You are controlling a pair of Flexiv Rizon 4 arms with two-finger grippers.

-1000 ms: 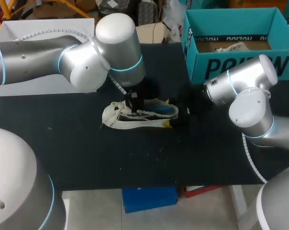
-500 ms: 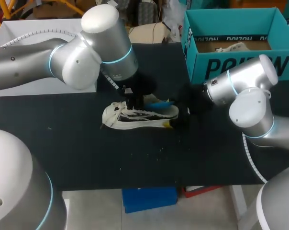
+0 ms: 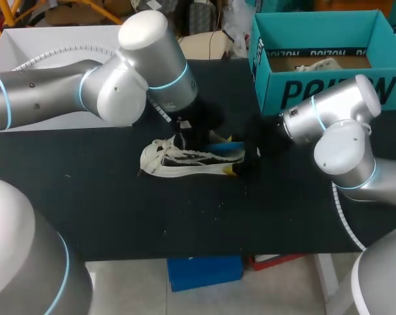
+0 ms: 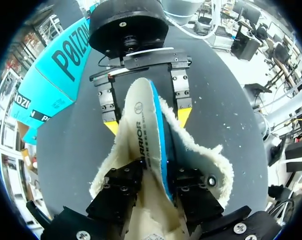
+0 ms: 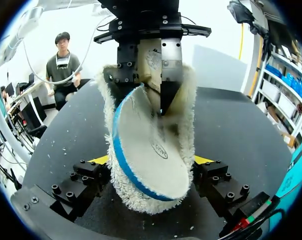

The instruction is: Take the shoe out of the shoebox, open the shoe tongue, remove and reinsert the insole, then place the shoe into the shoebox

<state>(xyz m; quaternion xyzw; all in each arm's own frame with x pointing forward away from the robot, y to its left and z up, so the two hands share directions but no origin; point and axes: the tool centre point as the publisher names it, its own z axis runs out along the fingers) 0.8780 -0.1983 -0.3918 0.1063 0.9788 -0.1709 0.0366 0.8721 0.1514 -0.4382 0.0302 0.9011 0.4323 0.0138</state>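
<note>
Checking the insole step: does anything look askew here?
The insole stands on edge, half out of the shoe, pinched by the left gripper while the right gripper clamps the shoe. Fits the task; nothing else stands out.

From where I stand, the near half of the table (image 3: 119, 216) is free to pass over, and so is the stretch beyond the toe of the shoe (image 3: 185, 161). Above it the left hand (image 3: 183, 144) fills the way down, clamped on the insole (image 4: 143, 140). The right hand (image 3: 245, 163) blocks the heel end, gripping it. The shoebox (image 3: 316, 92) walls off the far right corner.
</note>
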